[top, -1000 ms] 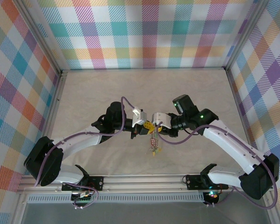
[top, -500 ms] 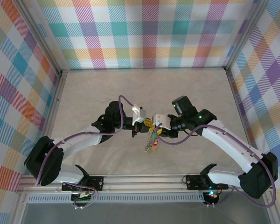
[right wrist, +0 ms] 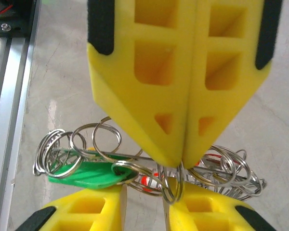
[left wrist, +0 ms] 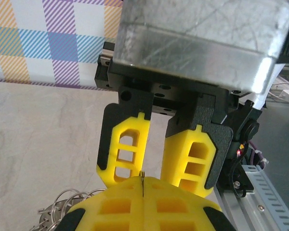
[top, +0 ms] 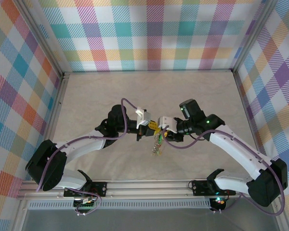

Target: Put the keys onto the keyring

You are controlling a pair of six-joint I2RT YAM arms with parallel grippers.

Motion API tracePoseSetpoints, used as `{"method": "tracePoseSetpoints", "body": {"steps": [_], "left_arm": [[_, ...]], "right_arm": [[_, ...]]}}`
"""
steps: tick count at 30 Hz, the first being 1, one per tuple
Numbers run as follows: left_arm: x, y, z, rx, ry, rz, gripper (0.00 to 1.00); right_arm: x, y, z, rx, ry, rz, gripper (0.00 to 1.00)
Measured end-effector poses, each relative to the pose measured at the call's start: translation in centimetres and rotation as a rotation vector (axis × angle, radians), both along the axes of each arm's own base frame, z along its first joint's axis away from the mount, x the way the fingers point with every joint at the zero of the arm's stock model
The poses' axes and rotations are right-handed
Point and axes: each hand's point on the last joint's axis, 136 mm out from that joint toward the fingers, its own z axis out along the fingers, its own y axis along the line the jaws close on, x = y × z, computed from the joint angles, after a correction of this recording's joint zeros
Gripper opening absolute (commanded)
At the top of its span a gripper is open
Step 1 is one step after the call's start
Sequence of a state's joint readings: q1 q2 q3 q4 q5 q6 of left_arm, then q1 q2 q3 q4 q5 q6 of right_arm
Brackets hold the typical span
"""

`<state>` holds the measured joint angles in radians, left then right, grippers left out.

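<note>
At the near edge, an aluminium rail [top: 149, 185] is seen, to which both arm bases are bolted. Beyond it, the keys [top: 157, 146] are suspended as one bunch above the pale, stone-patterned counter [top: 111, 91], directly beneath the two pincers.

The left pincer [top: 146, 130] is closed: its yellow ribbed fingers [right wrist: 149, 96] are pressed flat together, and the thin grey wire of the keyring [right wrist: 130, 154] is pinched at their tips. The right pincer [top: 160, 127] is held just beside it, with its jaws parted and a clear gap shown between them; nothing is gripped by it.

Compared with one second earlier, the arms and the bunch are found in nearly the same place.

In the right wrist view, details lost from above are resolved: a flat green plastic tag [right wrist: 86, 174], a red tag [right wrist: 145, 181] and many small round split rings [right wrist: 233, 169] threaded on the wire. In the left wrist view, the right pincer is faced head-on and a short wire end is seen between the closed fingers.

Farthest back, plaid-printed walls [top: 154, 33] enclose the cell.
</note>
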<state>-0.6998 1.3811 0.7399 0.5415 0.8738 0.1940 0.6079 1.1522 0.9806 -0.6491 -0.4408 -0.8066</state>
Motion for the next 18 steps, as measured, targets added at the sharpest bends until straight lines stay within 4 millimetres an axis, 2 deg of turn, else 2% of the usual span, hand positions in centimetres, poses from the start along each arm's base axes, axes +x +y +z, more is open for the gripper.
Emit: {"method": "tracePoseSetpoints", "body": {"steps": [8, 18], "left_arm": [[0.0, 0.0, 0.0, -0.005, -0.006, 0.000, 0.00], [0.0, 0.0, 0.0, -0.005, 0.006, 0.001, 0.00]], "right_arm": [[0.3, -1.4, 1.6, 0.049, -0.038, -0.043, 0.29], [0.3, -0.3, 2.0, 0.109, 0.002, -0.014, 0.30]]}}
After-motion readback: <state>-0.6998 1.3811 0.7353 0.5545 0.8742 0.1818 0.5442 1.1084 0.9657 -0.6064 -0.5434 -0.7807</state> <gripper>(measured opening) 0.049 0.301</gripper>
